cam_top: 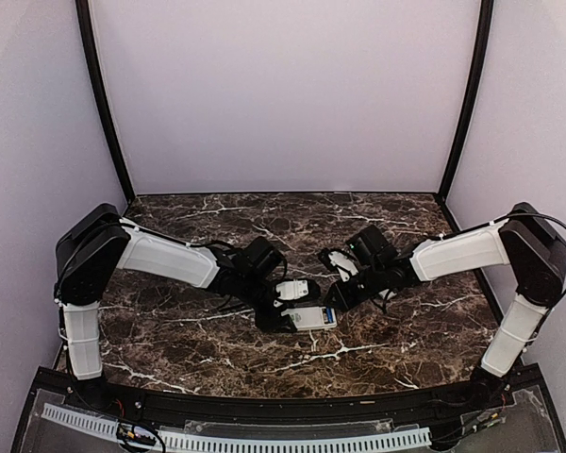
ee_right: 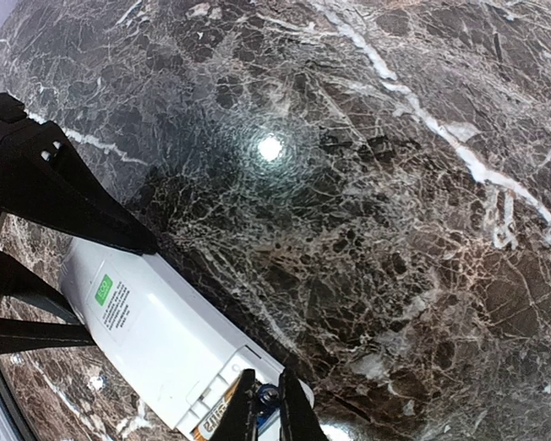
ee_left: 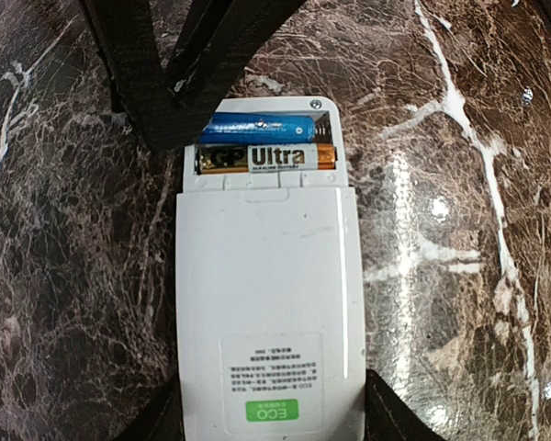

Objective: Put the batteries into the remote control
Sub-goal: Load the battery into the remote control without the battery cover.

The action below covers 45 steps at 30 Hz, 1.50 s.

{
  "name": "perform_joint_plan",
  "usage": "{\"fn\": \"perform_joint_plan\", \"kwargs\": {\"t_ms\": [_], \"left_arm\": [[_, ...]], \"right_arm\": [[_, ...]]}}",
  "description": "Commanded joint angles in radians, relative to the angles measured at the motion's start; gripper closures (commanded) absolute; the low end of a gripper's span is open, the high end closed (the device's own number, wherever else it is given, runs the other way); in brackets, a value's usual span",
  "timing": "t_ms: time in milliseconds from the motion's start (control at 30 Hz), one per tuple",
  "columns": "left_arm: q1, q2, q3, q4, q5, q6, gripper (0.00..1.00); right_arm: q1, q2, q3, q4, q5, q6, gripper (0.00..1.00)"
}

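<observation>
Remote control (ee_left: 266, 303) face down in the clamped left hand (ee_left: 274, 381), right hand (ee_right: 268, 404) pressed together over its batteries (ee_left: 262, 156)

A dark brown, marble-patterned table (cam_top: 424, 330) with white veins and a glossy top that reflects a bright light. Lying flat on it, near the middle, is a white remote control (cam_top: 311, 318), back side up, its battery compartment uncovered.

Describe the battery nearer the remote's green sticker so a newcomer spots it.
On the dark marble table lies the white remote control, back up. Its open compartment holds two batteries side by side. Pick the black-and-gold battery marked Ultra, not the blue battery beside it.
</observation>
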<state>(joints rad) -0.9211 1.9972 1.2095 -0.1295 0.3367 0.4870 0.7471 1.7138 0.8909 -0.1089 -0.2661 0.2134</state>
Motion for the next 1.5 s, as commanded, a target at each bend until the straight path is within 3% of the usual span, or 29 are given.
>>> {"fn": "perform_joint_plan", "kwargs": {"t_ms": [0, 367, 833, 1467], "left_arm": [[-0.006, 0.032, -0.002, -0.068, 0.001, 0.002, 0.62], [-0.005, 0.043, 0.004, -0.079, -0.028, -0.007, 0.76], [0.000, 0.049, 0.009, -0.082, -0.048, -0.010, 0.78], [0.007, 0.054, 0.009, -0.088, -0.062, 0.002, 0.78]], "right_arm": [[-0.005, -0.011, -0.018, 0.018, -0.017, -0.007, 0.93], [-0.005, -0.029, -0.101, 0.072, -0.026, 0.010, 0.99], [0.003, 0.001, -0.228, 0.220, -0.036, 0.066, 1.00], [0.015, -0.086, -0.205, 0.092, 0.054, 0.137, 1.00]]}}
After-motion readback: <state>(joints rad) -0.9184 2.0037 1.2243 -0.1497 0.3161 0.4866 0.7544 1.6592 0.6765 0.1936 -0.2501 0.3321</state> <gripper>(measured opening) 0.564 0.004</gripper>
